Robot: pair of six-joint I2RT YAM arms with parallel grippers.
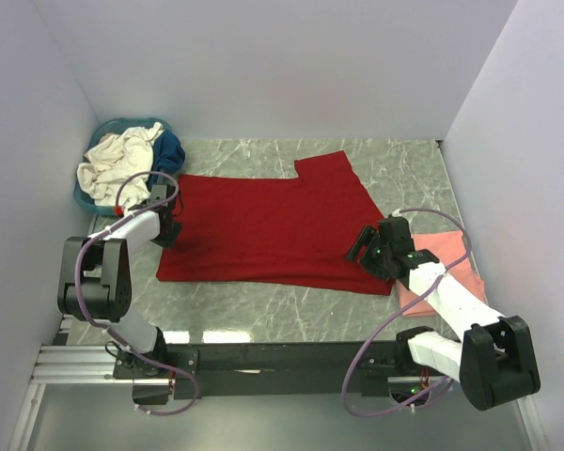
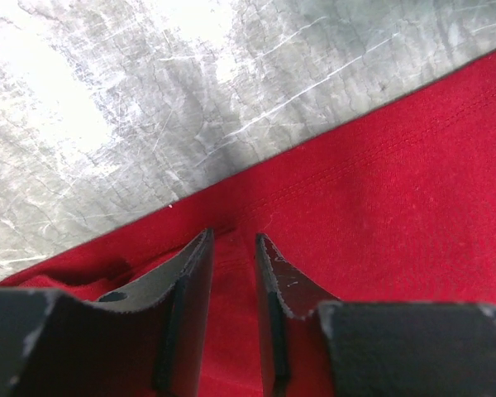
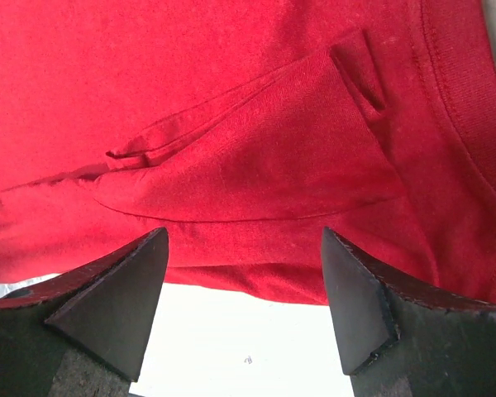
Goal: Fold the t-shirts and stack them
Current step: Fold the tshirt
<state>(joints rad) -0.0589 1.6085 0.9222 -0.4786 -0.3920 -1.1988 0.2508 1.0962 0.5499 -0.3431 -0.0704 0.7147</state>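
Observation:
The deep red t-shirt [image 1: 273, 230] lies spread flat on the marble table. My left gripper [image 1: 169, 225] is at its left edge; in the left wrist view the fingers [image 2: 194, 273] stand close together with a strip of red cloth [image 2: 231, 281] showing through the gap between them. My right gripper [image 1: 362, 252] is at the shirt's near right corner, jaws wide open and empty, just above a folded sleeve [image 3: 256, 157]. The salmon pink t-shirt [image 1: 446, 263] lies under my right arm. The cream-white [image 1: 113, 160] and dark blue [image 1: 169, 150] shirts sit in the basket.
The teal plastic basket [image 1: 94, 202] stands at the back left corner. White walls close in the table on the left, back and right. Bare marble [image 1: 263, 315] runs between the red shirt and the arm bases' black rail [image 1: 282, 357].

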